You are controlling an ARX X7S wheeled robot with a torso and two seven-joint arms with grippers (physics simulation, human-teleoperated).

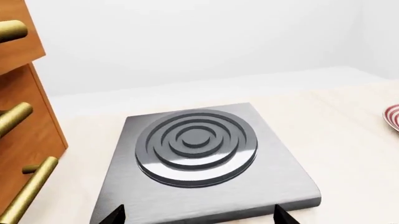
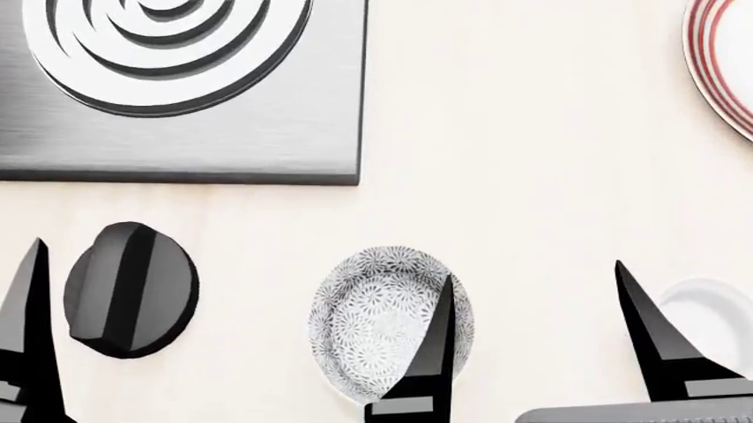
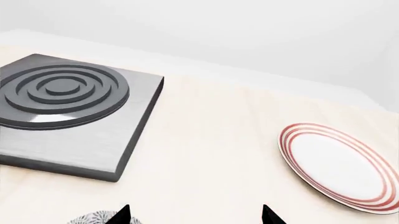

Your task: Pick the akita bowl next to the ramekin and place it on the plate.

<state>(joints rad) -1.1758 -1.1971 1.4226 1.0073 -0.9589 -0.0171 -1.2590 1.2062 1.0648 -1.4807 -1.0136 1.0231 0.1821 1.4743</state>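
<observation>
The akita bowl (image 2: pixel 374 317), grey-and-white speckled, stands on the pale counter near the front edge, and its rim also shows in the right wrist view (image 3: pixel 92 218). To its right is the plain white ramekin (image 2: pixel 715 319). My right gripper (image 2: pixel 533 271) hangs open over the bare counter between the two. Its left finger (image 2: pixel 433 352) overlaps the bowl's right side and nothing sits between the fingers. The red-ringed plate (image 3: pixel 339 165) lies flat at the far right (image 2: pixel 720 62). My left gripper (image 1: pixel 198 211) is open over the near edge of the stove block.
A grey stove block with a ringed burner (image 2: pixel 176 79) fills the far left. A black knob (image 2: pixel 130 289) lies left of the bowl. A wooden drawer unit with brass handles (image 1: pixel 18 121) stands beside the stove. A white wall runs behind the counter.
</observation>
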